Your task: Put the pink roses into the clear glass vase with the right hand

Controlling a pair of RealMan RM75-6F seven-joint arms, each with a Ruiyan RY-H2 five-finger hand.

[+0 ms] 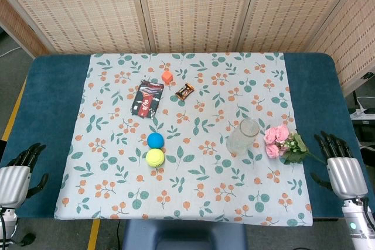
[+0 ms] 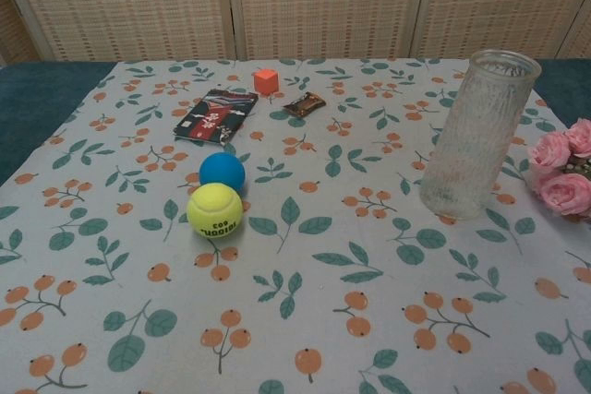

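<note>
Near the table's right front edge, the right hand (image 1: pixel 345 174) rests empty, fingers spread. Just beyond it, the pink roses (image 1: pixel 278 141) lie at the cloth's right edge beside the upright clear glass vase (image 1: pixel 243 136). They look light and crushable, so the stiffer stem seems the best hold.

Pink roses (image 1: pixel 277 140) with green leaves, clear glass vase (image 1: pixel 243 136). White tablecloth (image 1: pixel 193 197) patterned with orange berries. Blue ball (image 1: pixel 155 140), yellow tennis ball (image 1: pixel 155 157).

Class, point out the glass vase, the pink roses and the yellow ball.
glass vase (image 2: pixel 478 136), chest view, middle of its wall.
pink roses (image 1: pixel 276 141), head view, the blooms.
yellow ball (image 2: pixel 215 210), chest view, its centre.
</note>
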